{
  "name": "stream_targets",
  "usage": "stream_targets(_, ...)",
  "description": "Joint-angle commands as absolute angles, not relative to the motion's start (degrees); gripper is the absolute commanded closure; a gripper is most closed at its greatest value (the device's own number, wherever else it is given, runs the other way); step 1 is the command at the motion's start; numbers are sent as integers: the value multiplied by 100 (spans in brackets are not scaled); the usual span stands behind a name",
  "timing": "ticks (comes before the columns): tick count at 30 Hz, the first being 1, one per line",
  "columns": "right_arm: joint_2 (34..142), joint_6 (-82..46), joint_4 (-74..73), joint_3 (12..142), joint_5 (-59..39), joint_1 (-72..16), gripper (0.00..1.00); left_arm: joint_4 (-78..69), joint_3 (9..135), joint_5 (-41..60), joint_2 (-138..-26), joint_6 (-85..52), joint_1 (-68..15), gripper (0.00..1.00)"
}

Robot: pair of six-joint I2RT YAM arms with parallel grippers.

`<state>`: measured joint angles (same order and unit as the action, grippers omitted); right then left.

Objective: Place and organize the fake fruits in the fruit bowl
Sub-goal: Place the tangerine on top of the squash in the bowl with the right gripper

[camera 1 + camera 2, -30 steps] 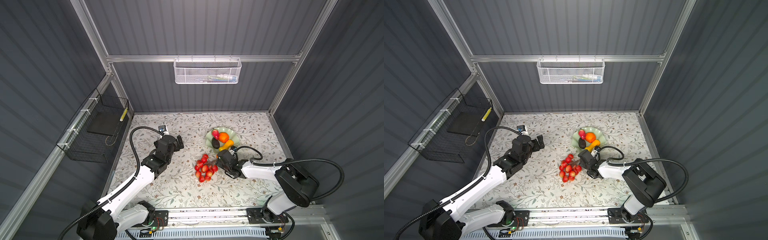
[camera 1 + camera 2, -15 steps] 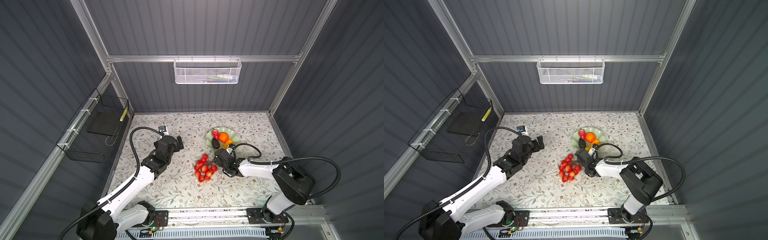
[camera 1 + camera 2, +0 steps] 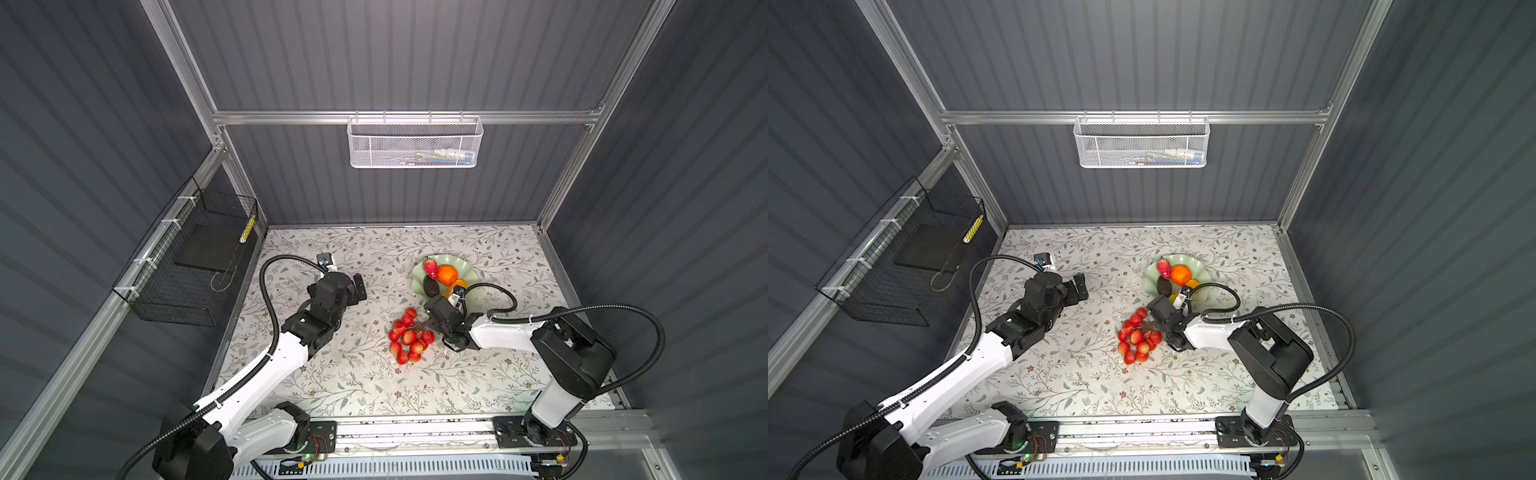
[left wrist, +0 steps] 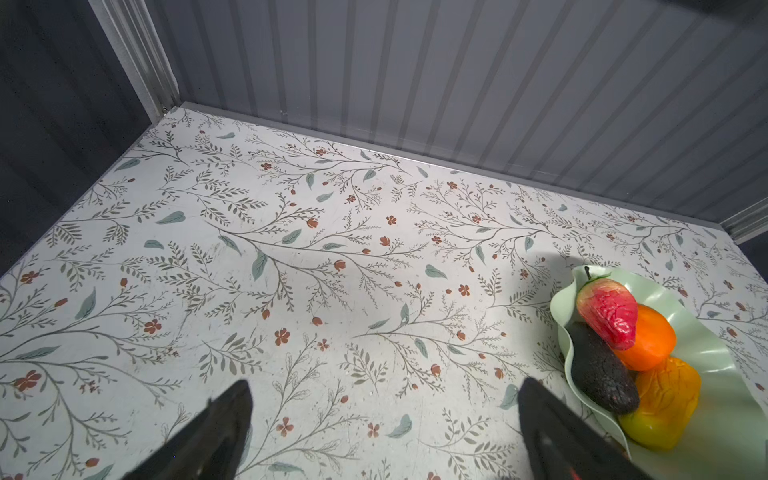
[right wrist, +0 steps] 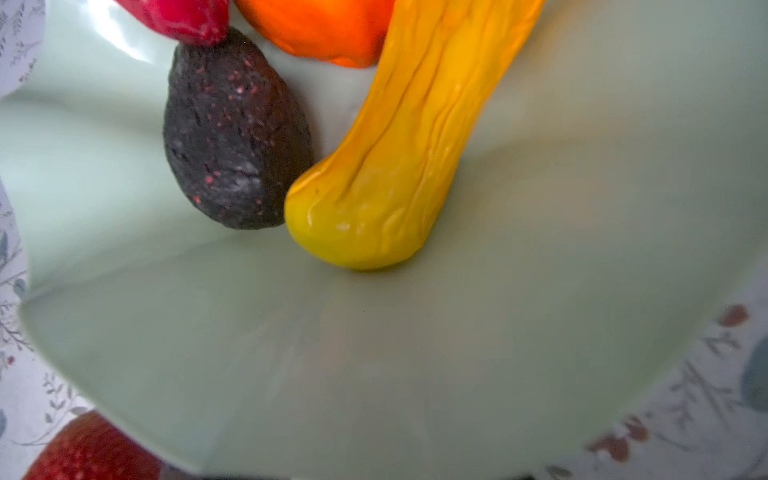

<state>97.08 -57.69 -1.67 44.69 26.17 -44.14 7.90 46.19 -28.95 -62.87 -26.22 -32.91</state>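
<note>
Floral table (image 3: 353, 382) | front strip open | fruit bowl (image 3: 462, 262) toward back-right

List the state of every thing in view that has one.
fruit bowl: on table, four fruits inside
strawberry: in bowl
orange: in bowl
avocado: in bowl
gourd: in bowl
bunch of red balls: on table, outside bowl
left gripper: open, empty
right gripper: at bunch's stem, jaws hidden

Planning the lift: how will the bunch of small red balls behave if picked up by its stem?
Probably floppy: the bunch of red balls is many separate balls on thin brown stems, so they would likely dangle and swing. Being spread nearly as wide as the bare part of the fruit bowl, some may drape over its wavy rim.
</note>
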Motion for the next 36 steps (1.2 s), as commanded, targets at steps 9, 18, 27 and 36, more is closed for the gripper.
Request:
stream_targets(9,8640,-6077,511,3928,2331,-4617,64,931,4523,-2932,-6039,-2742,-3261,0)
stream_targets(18,6011,-5684,1865,3360,2730,-4689,62,803,4466,-2623,-6076,-2724,-3252,0)
stream_targets(27,6919,-3593,1688,4830,859,-2824,61,450,4422,-1308,-5990,-2238,-3252,0)
stream_targets(36,8809,-2860,1208,5928,101,-1965,59,648,4703,840,-6008,-1483,-3260,3)
